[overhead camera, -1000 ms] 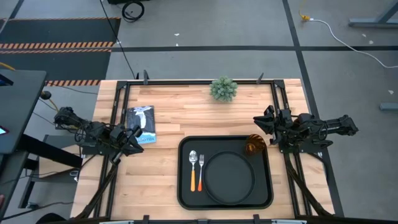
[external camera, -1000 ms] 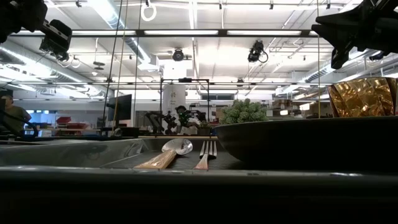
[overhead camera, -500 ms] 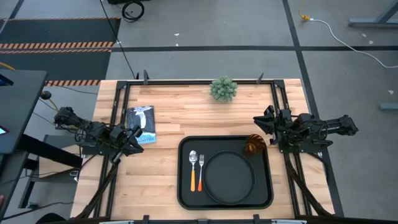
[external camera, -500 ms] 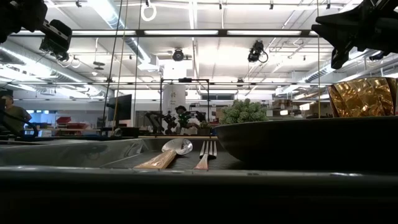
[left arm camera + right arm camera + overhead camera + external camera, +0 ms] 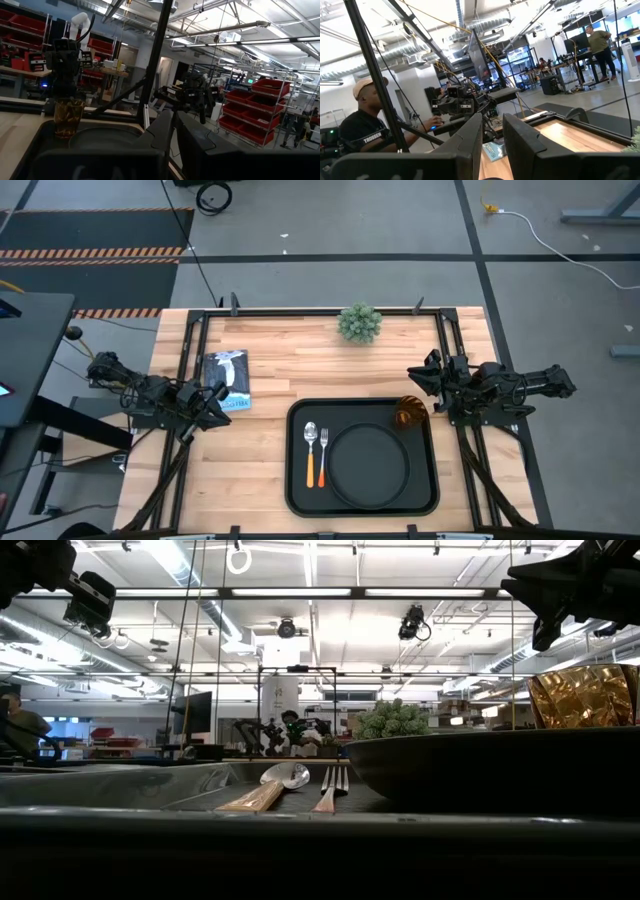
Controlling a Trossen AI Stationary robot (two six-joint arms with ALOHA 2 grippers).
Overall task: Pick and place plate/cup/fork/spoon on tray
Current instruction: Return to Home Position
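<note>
The black rectangular tray (image 5: 296, 480) lies at the table's near middle. The round black plate (image 5: 369, 465) rests flat on its middle. The amber cup (image 5: 408, 415) stands upright in its far right corner. On its left strip lie the orange-handled spoon (image 5: 311, 452) and the silver fork (image 5: 323, 446), side by side, heads toward the far edge. My left gripper (image 5: 218, 395) hovers shut over the table's left part, well clear of the tray. My right gripper (image 5: 413, 376) hovers at the right, beyond the cup, fingers (image 5: 470, 135) slightly apart with nothing between them.
A small green plant (image 5: 360, 323) stands at the far edge's middle. A blue booklet (image 5: 228, 380) lies on the wood just beyond my left gripper. Black frame rails (image 5: 190, 350) run along both sides. A person (image 5: 365, 120) sits beyond the table's left side.
</note>
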